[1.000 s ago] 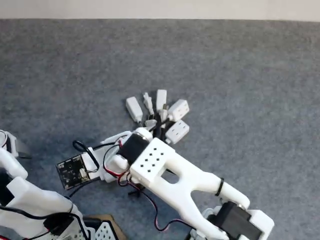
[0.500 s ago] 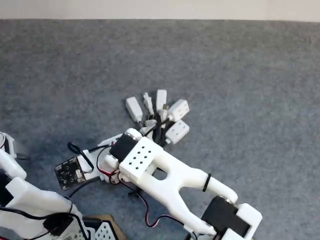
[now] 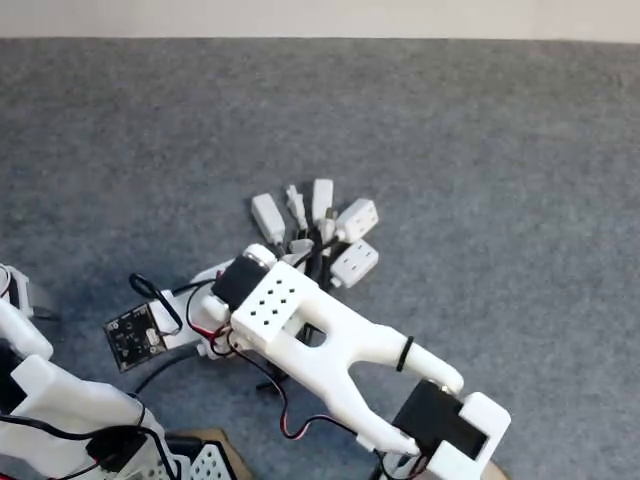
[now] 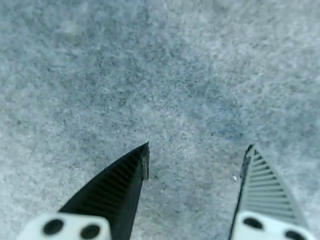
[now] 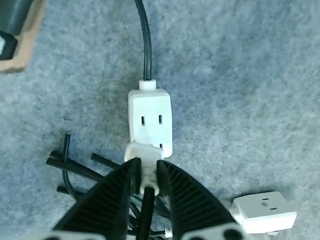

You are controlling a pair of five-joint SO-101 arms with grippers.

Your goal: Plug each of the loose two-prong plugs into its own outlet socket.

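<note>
My right gripper (image 5: 146, 167) is shut on a white two-prong plug (image 5: 141, 149) with a black cord. The plug's head rests against the near end of a white outlet block (image 5: 150, 122), covering one socket; its prongs are hidden. In the high view the right arm (image 3: 300, 325) lies over that spot and hides it. Beyond the arm lies a cluster of loose white plugs (image 3: 268, 218) and outlet blocks (image 3: 357, 218). My left gripper (image 4: 196, 155) is open over bare grey carpet, holding nothing.
A second white outlet block (image 5: 265, 212) lies beside my right gripper. Black cords (image 5: 75, 167) fan out on the other side. The cord of the outlet block touching the held plug runs toward a brown cardboard piece (image 5: 17, 35). The left arm (image 3: 60, 410) sits at the front left.
The right arm has swung left and slightly away in the high view, carrying its wrist along. The cluster of plugs and the left arm have stayed put.
</note>
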